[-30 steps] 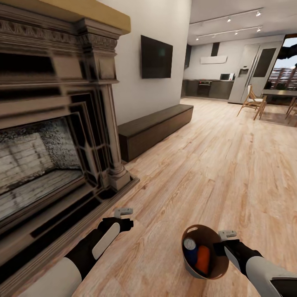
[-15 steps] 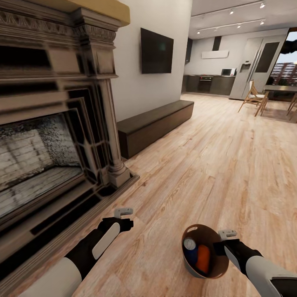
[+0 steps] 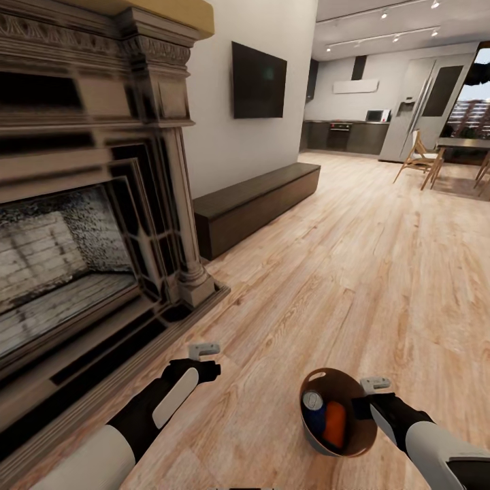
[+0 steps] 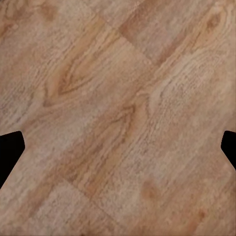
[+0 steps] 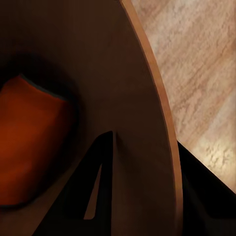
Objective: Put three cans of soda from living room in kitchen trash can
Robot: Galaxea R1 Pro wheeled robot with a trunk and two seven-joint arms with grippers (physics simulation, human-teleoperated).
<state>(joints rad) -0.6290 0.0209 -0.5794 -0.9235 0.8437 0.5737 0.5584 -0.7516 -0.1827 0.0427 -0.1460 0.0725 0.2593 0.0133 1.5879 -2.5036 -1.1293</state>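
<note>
The brown-copper trash can (image 3: 328, 373) hangs low over the floor, tipped toward me, with my right gripper (image 3: 365, 400) shut on its rim. Inside it I see a dark blue soda can (image 3: 313, 410) and an orange one (image 3: 335, 425); a third can is not visible. In the right wrist view one finger (image 5: 93, 182) lies inside the bin wall (image 5: 142, 88) and the other outside, with the orange can (image 5: 29, 147) deeper in. My left gripper (image 3: 204, 351) hovers open over the wood floor near the fireplace base; its dark fingertips (image 4: 10, 150) sit far apart with nothing between them.
An ornate dark fireplace (image 3: 88, 204) stands close on the left. Past it a long low dark bench (image 3: 255, 204) runs under the black wall TV (image 3: 258, 80). Light wood floor (image 3: 354, 272) stretches to the far kitchen (image 3: 354, 133); chairs and a table (image 3: 435, 160) stand at far right.
The whole view has shifted a little, so the camera moved. Both arms and the bin keep the same places relative to me.
</note>
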